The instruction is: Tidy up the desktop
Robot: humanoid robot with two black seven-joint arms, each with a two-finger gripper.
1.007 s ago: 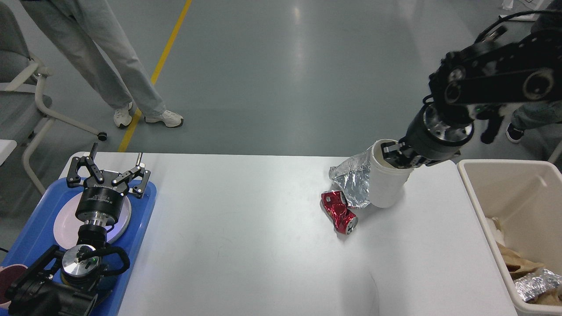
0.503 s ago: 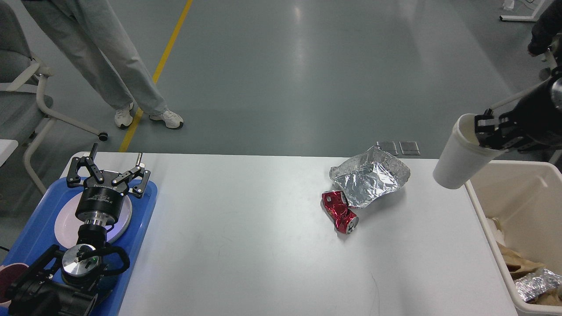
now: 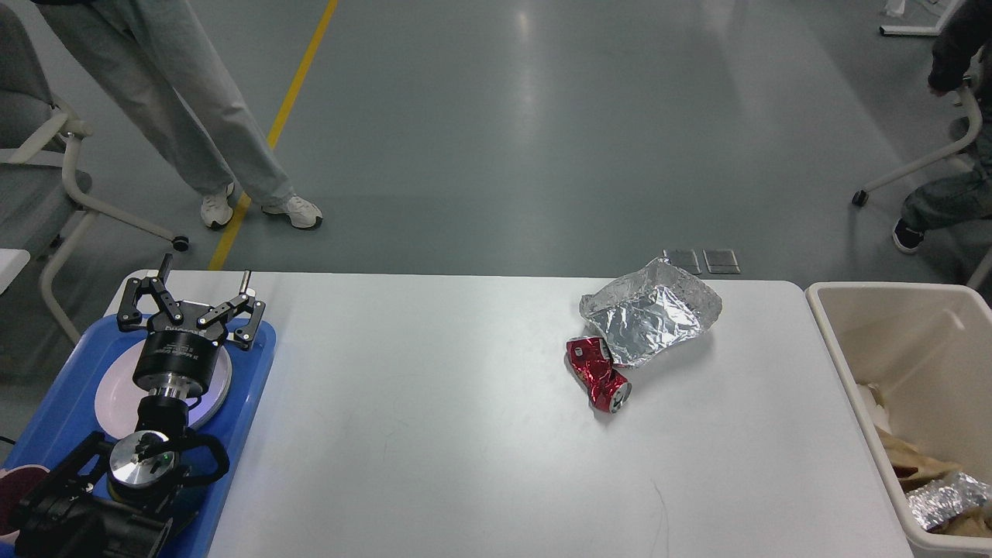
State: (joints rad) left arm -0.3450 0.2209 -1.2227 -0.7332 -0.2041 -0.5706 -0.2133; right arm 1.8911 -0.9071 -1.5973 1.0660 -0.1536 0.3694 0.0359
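Across the white surface (image 3: pixel 434 434), which fills the lower middle of the head view, a crumpled sheet of aluminium foil (image 3: pixel 649 311) lies toward the far right, touching a crushed red drink can (image 3: pixel 598 374) just in front of it. Over the blue tray (image 3: pixel 74 391) and its white plate (image 3: pixel 116 395) at left, the left end effector (image 3: pixel 190 298) hangs with fingers spread wide, holding nothing. A cream bin (image 3: pixel 868 364) of rubbish stands at right.
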